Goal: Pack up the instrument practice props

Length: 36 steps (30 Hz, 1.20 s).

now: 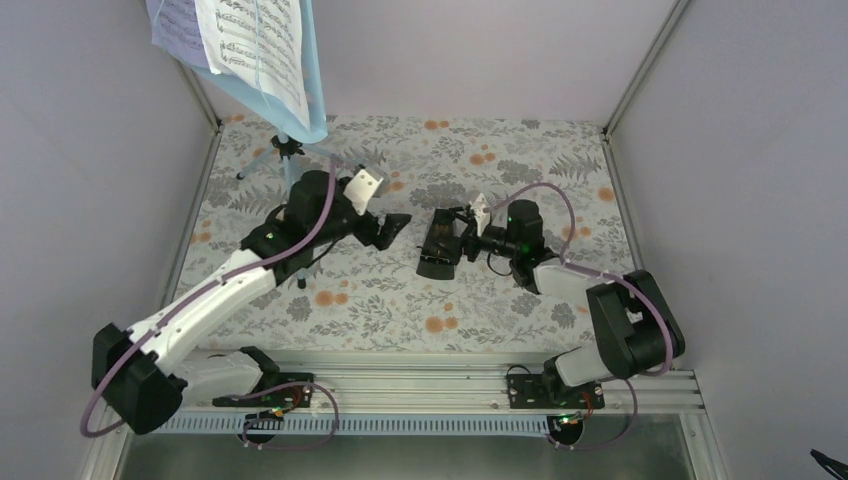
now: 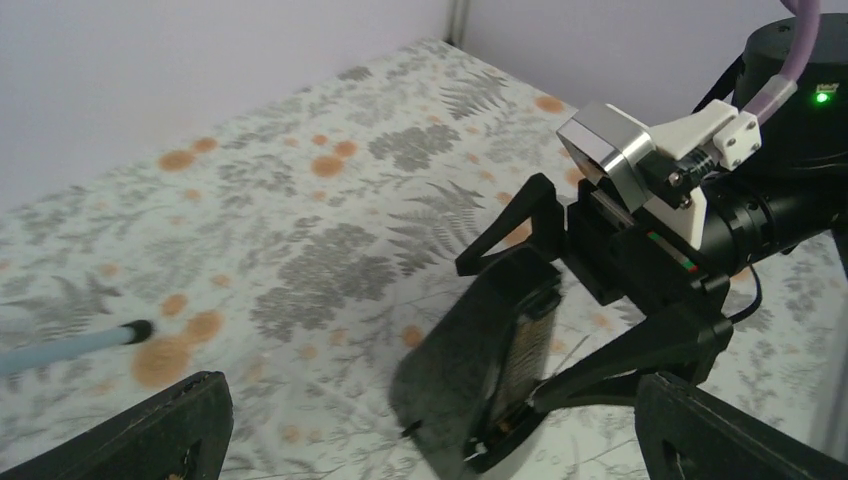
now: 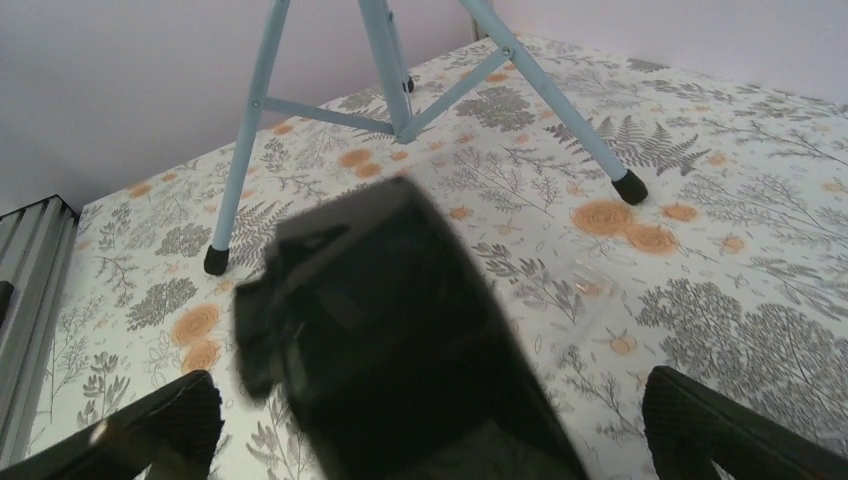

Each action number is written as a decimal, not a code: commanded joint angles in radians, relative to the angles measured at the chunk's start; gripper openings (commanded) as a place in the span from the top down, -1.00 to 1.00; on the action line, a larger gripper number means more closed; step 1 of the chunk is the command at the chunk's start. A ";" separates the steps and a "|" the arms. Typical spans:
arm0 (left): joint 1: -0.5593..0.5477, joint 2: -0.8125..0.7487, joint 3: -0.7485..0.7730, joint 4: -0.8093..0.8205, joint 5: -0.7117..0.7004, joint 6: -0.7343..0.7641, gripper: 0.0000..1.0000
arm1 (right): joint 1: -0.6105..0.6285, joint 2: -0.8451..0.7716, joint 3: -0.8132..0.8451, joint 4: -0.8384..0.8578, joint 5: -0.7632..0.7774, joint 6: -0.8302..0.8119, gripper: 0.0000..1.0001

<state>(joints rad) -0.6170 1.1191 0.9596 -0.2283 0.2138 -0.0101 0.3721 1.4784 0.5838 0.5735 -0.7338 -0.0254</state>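
Observation:
The light blue music stand [image 1: 312, 95] stands at the back left on thin tripod legs [image 3: 400, 70], with white sheet music [image 1: 255, 45] and a lavender page [image 1: 172, 28] on it. The black metronome [image 1: 437, 252] is mid-table, tipped and blurred, between the spread fingers of my right gripper [image 1: 447, 240]. That gripper is open and its fingers stand apart from the metronome [image 3: 400, 330]. My left gripper [image 1: 390, 228] is open and empty just to the left, facing the metronome [image 2: 490, 370] and the right gripper [image 2: 565, 300].
A floral cloth [image 1: 400, 300] covers the table. One stand leg tip [image 2: 135, 330] rests to the left of my left gripper [image 2: 435, 430]. Grey walls enclose three sides. The metal rail [image 1: 420, 385] with the arm bases runs along the near edge.

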 commanded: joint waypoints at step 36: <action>-0.237 0.663 0.510 -0.218 -0.314 -0.281 -0.59 | -0.097 -0.787 -0.274 -0.476 0.702 0.442 -0.99</action>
<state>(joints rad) -0.8448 1.7710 1.4376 -0.4141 -0.0509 -0.3187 0.2844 0.6762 0.2993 0.1272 -0.0425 0.4129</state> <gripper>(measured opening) 0.857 0.995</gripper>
